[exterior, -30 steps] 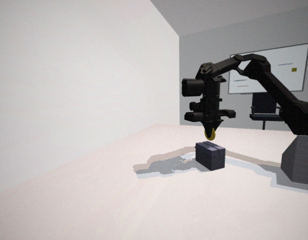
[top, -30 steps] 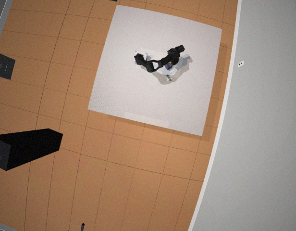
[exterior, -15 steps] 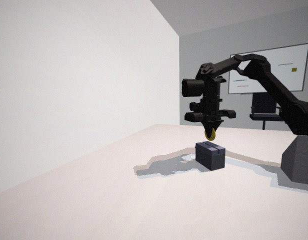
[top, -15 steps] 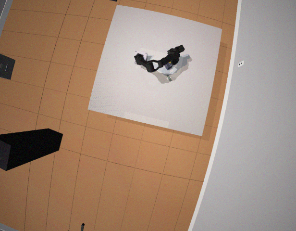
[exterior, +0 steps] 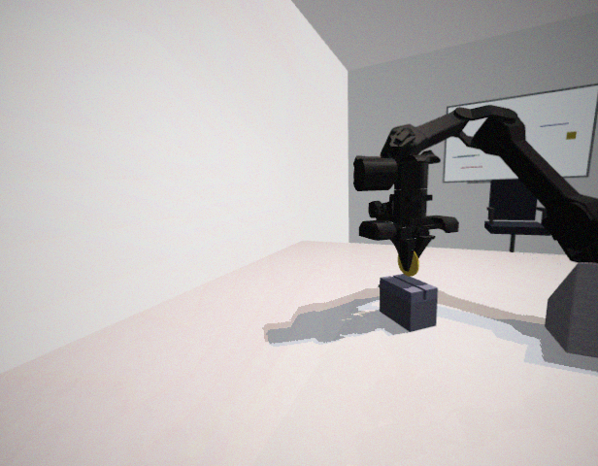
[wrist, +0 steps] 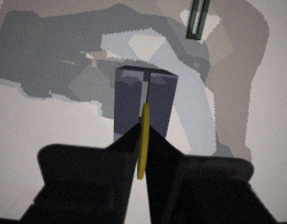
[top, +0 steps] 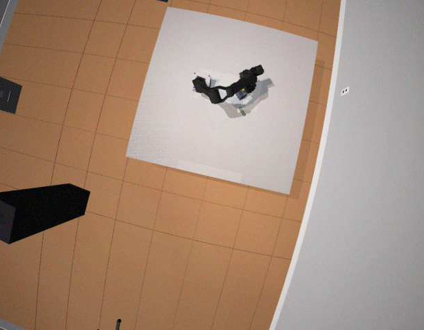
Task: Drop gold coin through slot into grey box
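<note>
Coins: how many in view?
1. The coin is pinched on edge in the gripper, just above the box slot. None seen in the holder.

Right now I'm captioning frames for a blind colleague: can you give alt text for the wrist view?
The gripper is shut on a thin gold coin held edge-on, lined up just above the narrow slot in the grey box. The green holder lies beyond, at the top edge.

top: far overhead | exterior: low, table-level side | wrist: close, down | shared: box (exterior: 409, 301)
</note>
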`<control>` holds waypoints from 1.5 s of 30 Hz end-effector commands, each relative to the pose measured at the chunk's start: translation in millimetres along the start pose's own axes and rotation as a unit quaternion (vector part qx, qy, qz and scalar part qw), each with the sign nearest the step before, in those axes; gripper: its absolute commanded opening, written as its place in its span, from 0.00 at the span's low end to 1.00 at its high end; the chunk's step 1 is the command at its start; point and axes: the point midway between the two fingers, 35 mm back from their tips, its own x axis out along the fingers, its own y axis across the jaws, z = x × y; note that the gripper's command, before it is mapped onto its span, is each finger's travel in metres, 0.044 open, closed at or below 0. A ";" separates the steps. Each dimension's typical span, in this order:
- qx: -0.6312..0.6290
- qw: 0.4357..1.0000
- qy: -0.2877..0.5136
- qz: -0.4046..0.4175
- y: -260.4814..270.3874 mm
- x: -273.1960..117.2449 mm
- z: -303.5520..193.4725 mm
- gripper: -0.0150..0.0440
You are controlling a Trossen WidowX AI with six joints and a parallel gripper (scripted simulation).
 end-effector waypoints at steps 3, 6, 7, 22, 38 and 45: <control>-0.002 1.000 -0.001 -0.001 0.0 3.6 0.2 0.25; -0.001 1.000 -0.001 -0.001 0.4 4.9 0.6 0.25; -0.001 1.000 -0.001 -0.001 0.5 5.3 0.7 0.25; -0.003 1.000 -0.001 -0.002 -0.9 11.4 -0.2 0.25; 0.000 1.000 0.000 0.000 0.0 11.0 0.2 0.53; 0.000 1.000 0.000 0.000 0.2 4.5 0.1 0.66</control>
